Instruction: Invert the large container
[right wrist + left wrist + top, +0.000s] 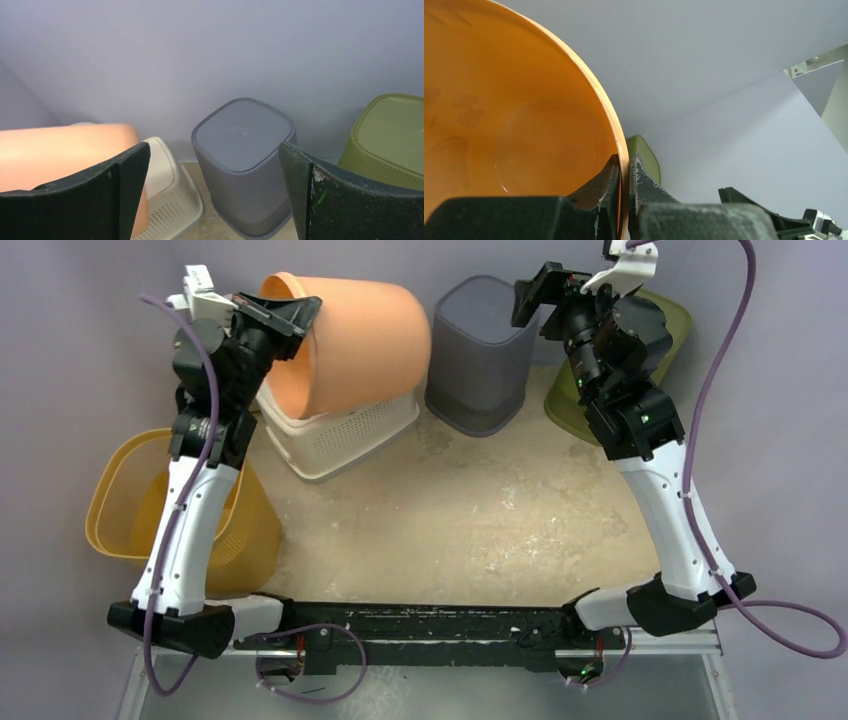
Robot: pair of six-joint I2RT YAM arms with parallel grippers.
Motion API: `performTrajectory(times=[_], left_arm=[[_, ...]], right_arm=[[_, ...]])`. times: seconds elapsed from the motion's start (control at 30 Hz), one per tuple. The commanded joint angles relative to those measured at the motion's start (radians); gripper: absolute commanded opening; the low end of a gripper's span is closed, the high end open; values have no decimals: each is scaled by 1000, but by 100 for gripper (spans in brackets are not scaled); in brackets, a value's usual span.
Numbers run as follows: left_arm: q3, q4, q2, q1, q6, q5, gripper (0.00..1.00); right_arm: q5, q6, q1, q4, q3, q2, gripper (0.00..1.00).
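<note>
Orange bucket is found in the upper left of the overhead view, tipped onto its side. Its wall is held in the air above the white basket, its mouth is turned toward the left edge of the frame, and its closed base is directed toward the grey bin just beside it.

The left claw is clenched on the rim of the orange bucket. In the left wrist view one finger is seen inside the wall and the other outside it, with the thin rim pinched between them. The right claw is released, its jaws are spread wide, and nothing is held in it. It is poised over the grey bin at the upper centre of the frame.

The bucket is judged to be light, thin-walled plastic. It appears stiff enough to be carried by the rim, yet likely to flex under a hard pinch. The surface is smooth and glossy, so slipping within a rim grip is to be expected as the load swings. It is seen to be empty and is not considered fragile. The rim is judged the soundest place for a hold, since the body is too wide to be spanned. The base may be steadied by the open claw while the mouth is rotated downward.
</note>
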State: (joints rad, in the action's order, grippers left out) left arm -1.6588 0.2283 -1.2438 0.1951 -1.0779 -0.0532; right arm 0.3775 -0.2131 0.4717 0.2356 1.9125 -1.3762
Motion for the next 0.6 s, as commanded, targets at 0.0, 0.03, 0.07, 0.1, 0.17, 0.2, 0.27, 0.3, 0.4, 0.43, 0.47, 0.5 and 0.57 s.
performTrajectory(times=[0.0, 0.03, 0.07, 0.1, 0.17, 0.2, 0.27, 0.3, 0.4, 0.43, 0.47, 0.5, 0.57], left_arm=[[23, -352, -16, 57, -134, -126, 0], [22, -356, -40, 85, -123, -128, 0], [16, -357, -64, 118, -114, -133, 0], [14, -358, -88, 152, -107, -132, 0], [18, -376, -129, 226, -100, -127, 0], [23, -390, -149, 258, -101, -124, 0], [46, -423, -174, 313, -110, -116, 0], [65, -441, -183, 339, -116, -112, 0], [153, -521, -195, 389, -152, -95, 0], [191, -559, -195, 403, -171, -85, 0], [227, -596, -196, 416, -188, -77, 0], [263, -636, -196, 429, -205, -69, 0], [322, -712, -207, 455, -239, -53, 0]], right_arm=[[-47, 15, -14, 18, 69, -36, 100], [-52, 6, -18, 33, 71, -40, 100], [-57, 5, -19, 40, 72, -43, 100], [-59, 7, -22, 43, 71, -44, 100], [-59, 10, -30, 49, 69, -44, 100], [-59, 12, -34, 50, 70, -44, 100], [-58, 16, -45, 52, 69, -43, 100], [-58, 16, -53, 52, 70, -43, 100], [-69, 16, -81, 56, 76, -46, 100], [-75, 17, -90, 60, 81, -48, 100], [-83, 17, -99, 64, 84, -52, 100], [-97, 17, -108, 69, 87, -56, 100], [-120, 13, -127, 83, 91, -65, 100]])
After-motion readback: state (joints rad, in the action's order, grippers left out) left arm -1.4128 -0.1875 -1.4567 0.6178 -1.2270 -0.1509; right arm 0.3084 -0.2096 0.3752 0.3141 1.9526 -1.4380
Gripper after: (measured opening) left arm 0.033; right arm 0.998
